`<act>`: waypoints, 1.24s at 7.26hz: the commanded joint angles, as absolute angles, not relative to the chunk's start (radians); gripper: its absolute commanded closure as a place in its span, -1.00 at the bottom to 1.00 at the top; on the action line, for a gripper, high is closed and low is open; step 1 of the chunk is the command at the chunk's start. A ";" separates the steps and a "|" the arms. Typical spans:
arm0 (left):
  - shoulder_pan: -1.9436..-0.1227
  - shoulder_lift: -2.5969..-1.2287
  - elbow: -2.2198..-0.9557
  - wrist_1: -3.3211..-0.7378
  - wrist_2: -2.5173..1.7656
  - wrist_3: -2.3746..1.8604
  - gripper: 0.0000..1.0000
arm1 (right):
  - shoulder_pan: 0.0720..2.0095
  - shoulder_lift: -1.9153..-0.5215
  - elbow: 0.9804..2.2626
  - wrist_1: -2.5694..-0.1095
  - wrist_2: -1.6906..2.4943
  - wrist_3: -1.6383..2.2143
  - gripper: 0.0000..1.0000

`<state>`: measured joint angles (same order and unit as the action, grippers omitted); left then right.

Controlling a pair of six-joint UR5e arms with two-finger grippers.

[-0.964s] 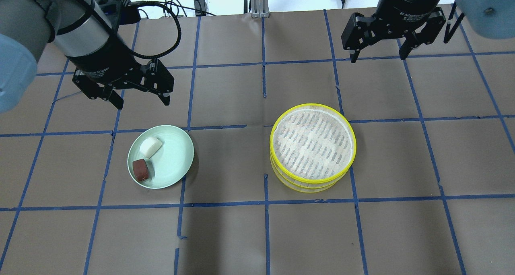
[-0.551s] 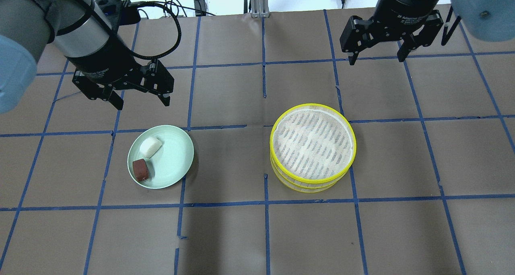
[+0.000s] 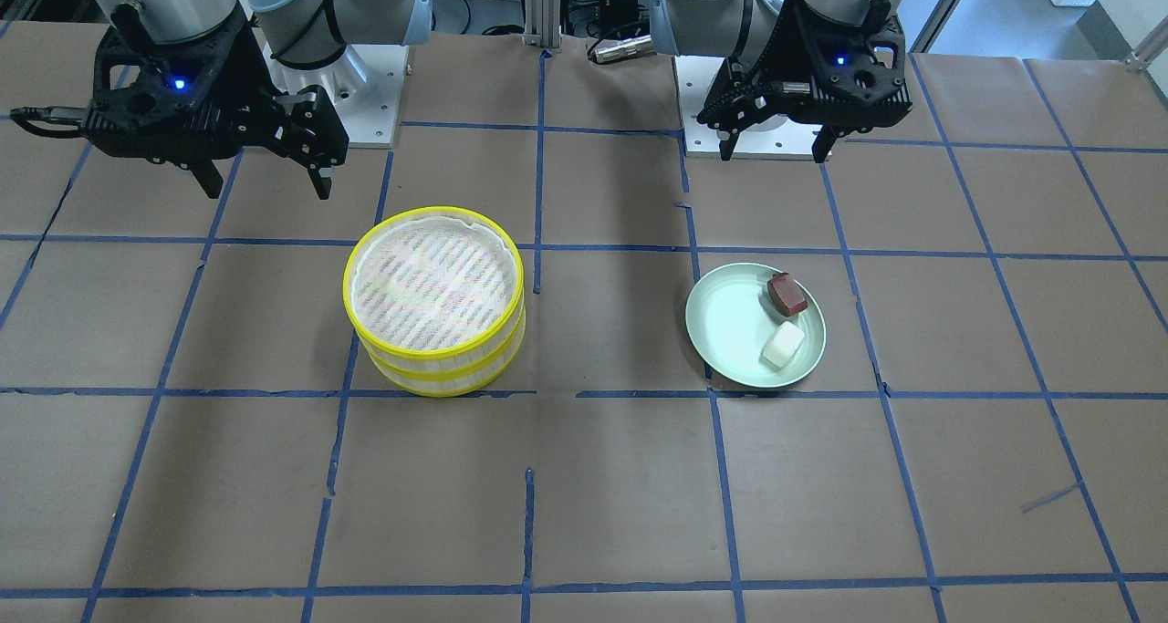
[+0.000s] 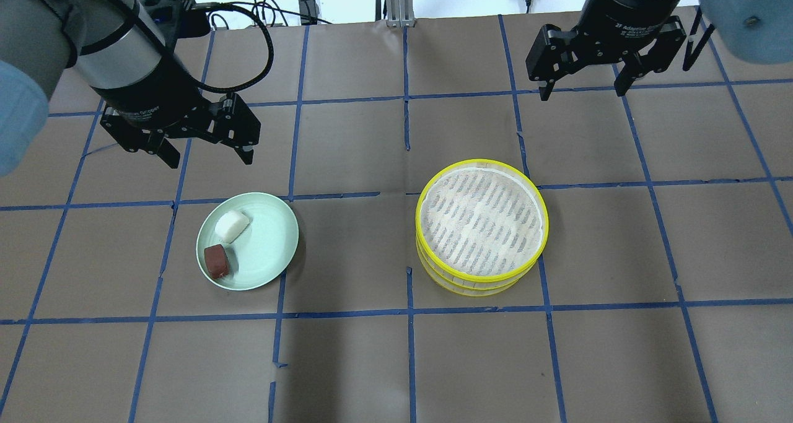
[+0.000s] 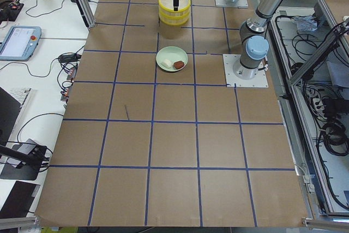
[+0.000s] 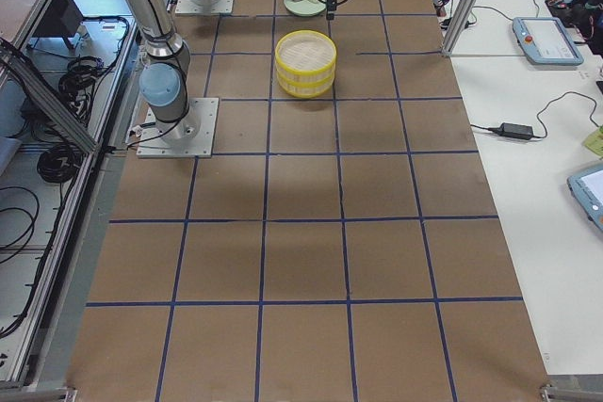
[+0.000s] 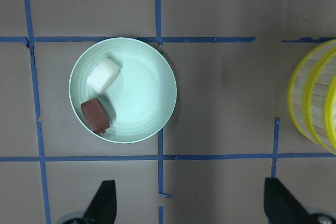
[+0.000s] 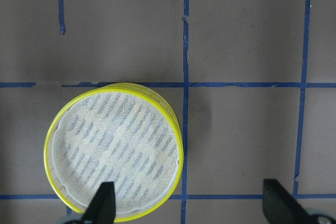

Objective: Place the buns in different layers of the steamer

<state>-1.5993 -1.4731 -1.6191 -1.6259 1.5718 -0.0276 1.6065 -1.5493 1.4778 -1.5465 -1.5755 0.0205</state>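
- Overhead view, twelve o'clock pointing away from the robot: left gripper point(image 4: 209, 156) hangs in the air with its jaws spread wide and nothing between them.
- It sits at about eleven o'clock from the pale green plate point(image 4: 267, 237), clear of the rim.
- On the plate, both buns lie side by side, close together!
- The white bun point(image 4: 232, 226) is at ten o'clock on the plate, and the reddish-brown bun point(image 4: 216, 261) is at eight o'clock by the rim.
- Over at three o'clock from the plate, well apart, stands the steamer point(image 4: 482, 218), with its two yellow-rimmed tiers stacked.
- The striped liner of its top tier lies bare.
- Right gripper point(image 4: 582, 93) hovers at one o'clock from the steamer, its jaws gaping too and carrying nothing.
- The left wrist camera looks straight down on the plate point(image 7: 142, 93), with two dark fingertips point(image 7: 102, 205) far apart at the bottom edge.
- In that same view, the steamer's stacked rims point(image 7: 315, 98) peek in at three o'clock.
- The right wrist camera has the steamer point(image 8: 115, 150) at lower left, and one fingertip point(image 8: 103, 203) overlaps its near rim in the picture.
- It all rests on a brown table point(image 4: 347, 361) gridded with blue tape.
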 commanded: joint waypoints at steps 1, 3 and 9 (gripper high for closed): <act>-1.604 -1.476 -1.620 -1.589 1.592 -0.020 -1.00 | 1.605 -1.549 1.477 -1.546 -1.575 0.020 -1.00; -1.609 -1.461 -1.594 -1.594 1.624 -0.031 -1.00 | 1.605 -1.549 1.477 -1.546 -1.575 0.020 -1.00; -1.608 -1.462 -1.614 -1.588 1.652 -0.032 -1.00 | 1.603 -1.549 1.477 -1.548 -1.577 0.020 -1.00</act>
